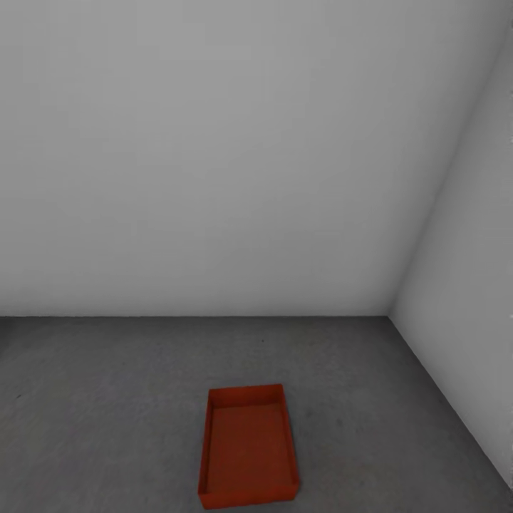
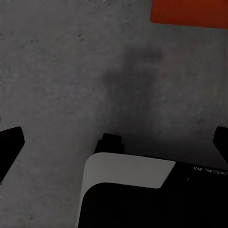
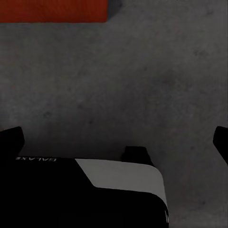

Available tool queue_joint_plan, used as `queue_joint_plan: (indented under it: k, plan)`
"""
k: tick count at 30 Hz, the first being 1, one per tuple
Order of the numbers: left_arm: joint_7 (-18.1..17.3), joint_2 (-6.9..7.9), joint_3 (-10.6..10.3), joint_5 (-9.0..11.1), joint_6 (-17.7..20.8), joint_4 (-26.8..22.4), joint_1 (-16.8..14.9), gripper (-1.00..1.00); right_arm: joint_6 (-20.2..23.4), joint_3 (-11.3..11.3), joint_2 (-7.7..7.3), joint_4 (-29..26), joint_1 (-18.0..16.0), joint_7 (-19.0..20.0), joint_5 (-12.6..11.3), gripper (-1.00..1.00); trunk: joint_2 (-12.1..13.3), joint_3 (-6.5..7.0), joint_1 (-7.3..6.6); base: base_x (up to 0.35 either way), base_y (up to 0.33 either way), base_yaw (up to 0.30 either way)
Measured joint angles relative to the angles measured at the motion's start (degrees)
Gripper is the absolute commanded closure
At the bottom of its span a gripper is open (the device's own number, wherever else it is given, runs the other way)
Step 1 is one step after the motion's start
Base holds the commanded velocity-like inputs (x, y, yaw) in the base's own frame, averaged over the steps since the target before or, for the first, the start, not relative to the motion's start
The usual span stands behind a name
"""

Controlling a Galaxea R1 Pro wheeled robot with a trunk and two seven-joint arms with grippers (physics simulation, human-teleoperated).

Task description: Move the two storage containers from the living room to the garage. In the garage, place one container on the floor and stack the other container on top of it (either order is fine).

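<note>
Pale grey walls [image 1: 214, 157] meet in a corner ahead of me, above the dark, mottled concrete floor [image 1: 107, 399] of the garage. From the head camera I see one orange-red storage container [image 1: 247, 447] sitting flat on that floor, low in the picture and about centred, its open top up and its inside bare. Its near end runs close to the bottom edge of the frame.

On the left wrist camera only a corner of the container [image 2: 190, 13] shows, cut off by the picture's edge, so I cannot make out its walls there. The left gripper [image 2: 116, 145] has its two dark fingertips [image 2: 10, 142] at opposite edges of the frame, spread wide, with nothing between them but floor and part of the robot's own black and white body [image 2: 128, 190].

The right wrist camera gives the same: a strip of the container [image 3: 52, 10], cropped at the edge. The right gripper [image 3: 116, 142] is likewise spread wide and holds nothing.
</note>
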Motion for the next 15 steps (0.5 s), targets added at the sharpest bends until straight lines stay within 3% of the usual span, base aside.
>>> queue_joint_plan:
  k: [3,6,9,15]
  plan:
    - [-0.78,0.48,-0.03,-0.01,0.17,0.02,0.0,-1.0,0.15,-0.1,-0.44,0.03,0.18,4.69,-0.13,-1.0,0.0,0.26,0.0,0.0,0.0,-0.123]
    - [-4.3,1.06,-0.04,0.07,0.48,0.03,0.0,-1.0,0.53,-0.19,-0.83,0.05,0.26,8.55,-0.21,-1.0,0.0,0.51,0.0,0.0,0.0,-0.133]
    - [-7.01,1.86,-0.04,0.05,0.85,0.03,0.0,-1.0,0.69,-0.19,-1.45,0.06,0.28,10.04,-0.12,-1.0,0.0,0.75,0.0,0.0,0.0,-0.147]
    - [-8.13,2.35,-0.05,0.03,0.95,0.03,0.0,-1.0,0.76,-0.06,-1.93,0.06,0.29,11.62,-0.13,-1.0,0.0,1.24,0.0,0.0,0.0,-0.156]
